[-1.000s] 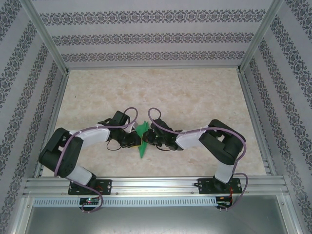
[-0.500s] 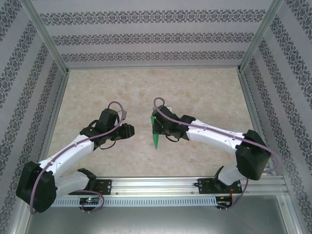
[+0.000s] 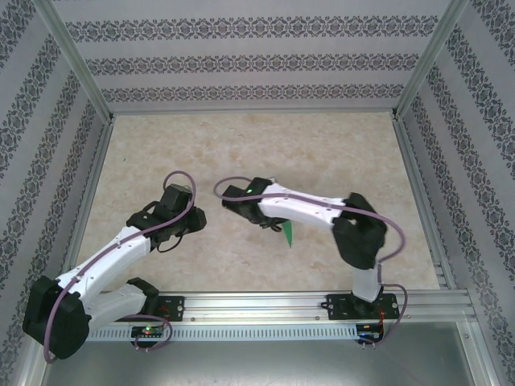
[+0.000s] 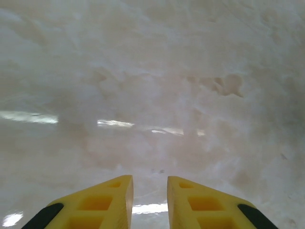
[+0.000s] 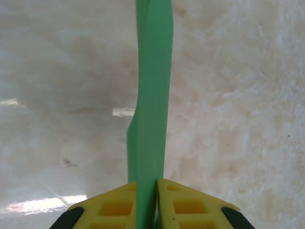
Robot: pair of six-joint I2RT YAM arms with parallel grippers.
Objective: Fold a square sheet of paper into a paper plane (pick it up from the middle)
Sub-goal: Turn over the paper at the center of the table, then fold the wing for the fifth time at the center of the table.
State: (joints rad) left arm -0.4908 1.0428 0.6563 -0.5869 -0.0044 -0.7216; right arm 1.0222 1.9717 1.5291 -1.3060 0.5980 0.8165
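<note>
Left gripper (image 4: 148, 179): loosened a little, with a narrow gap between its two yellow fingers (image 4: 112, 200). Nothing is in the gap and nothing touches the fingers. The marbled beige tabletop (image 4: 152, 71) lies beyond them.
Left gripper, top view: it sits left of centre (image 3: 196, 218) at the end of the left arm (image 3: 105, 257), pointing toward the middle of the table and well apart from the green paper.
Right gripper (image 5: 146, 183): clenched on the paper plane (image 5: 152, 86). Its two yellow fingers (image 5: 190, 205) press the folded paper from both sides, with no gap between finger and paper.
Right gripper, top view: it is tucked under the right arm (image 3: 310, 211) near the table's centre. The exact fingertips are hard to make out there.
Count: two arms, two grippers, two yellow fingers on each, and one piece of green paper.
Paper plane, look: bright green, plain and unmarked, folded into a narrow strip of stacked layers. It is seen edge-on in the right wrist view, with a slight kink partway along, and it runs from the fingers to the top edge of that view.
Paper plane, place: in the top view it is a small pointed green sliver (image 3: 287, 232) poking out just below the right forearm, tip toward the near edge. Whether it touches the tabletop (image 3: 241, 145) cannot be told.
</note>
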